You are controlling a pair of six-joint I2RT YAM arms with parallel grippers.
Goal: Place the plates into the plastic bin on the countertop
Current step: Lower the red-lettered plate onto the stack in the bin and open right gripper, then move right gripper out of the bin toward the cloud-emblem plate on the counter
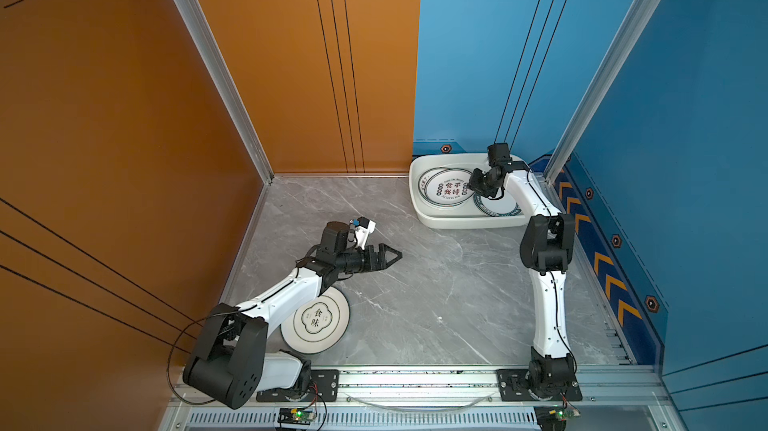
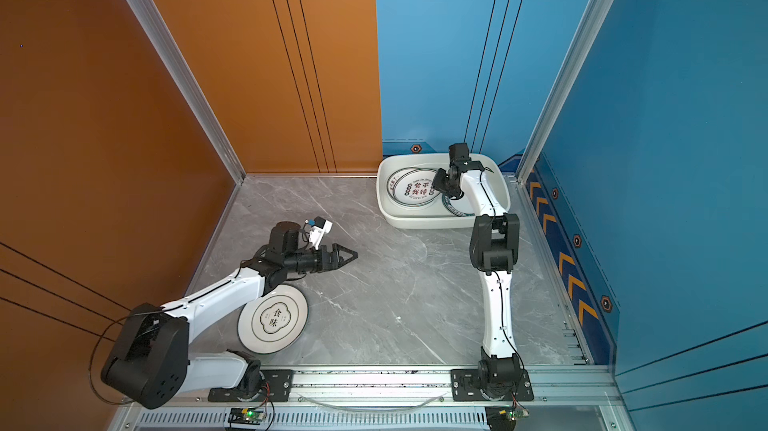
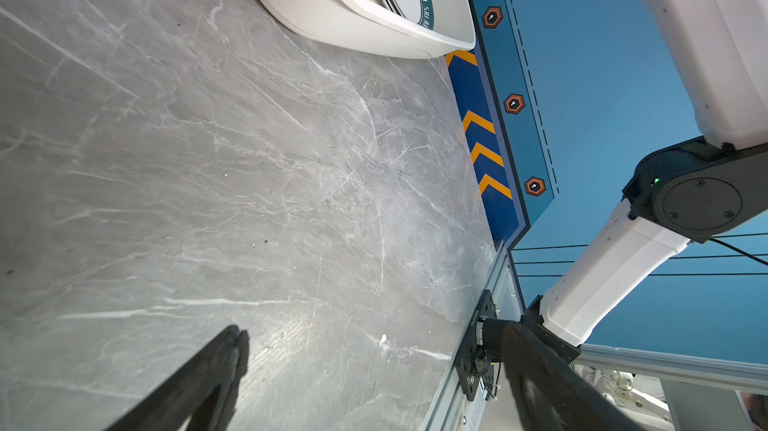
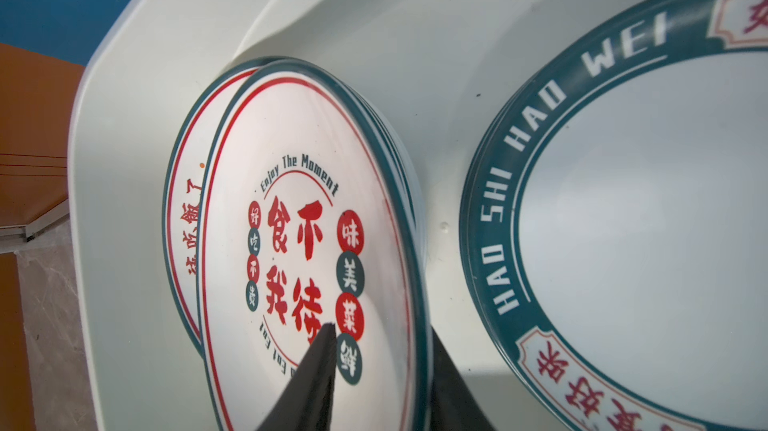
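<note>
To set this plate down well, I judge my right pincer point(image 4: 382, 337) should widen fully and then rise straight up, clear of the rim, so that nothing drags or tips. It stands narrowly apart, astride the near edge of the lettered plate point(image 4: 299, 242). One finger point(image 4: 320, 370) is over the printed face and the other is outside the rim. Whether the pads pinch the rim or stand free of it, I cannot tell. That plate lies in the bin point(image 4: 124, 167), a little askew on a lower plate point(image 4: 187, 217), with a teal plate point(image 4: 623, 221) just beside them. My left pincer point(image 1: 392, 256) gapes wide and empty over the countertop point(image 1: 457, 304), well apart from the bin. The last plate point(image 1: 316, 321) lies farther off, under my left arm.
</note>
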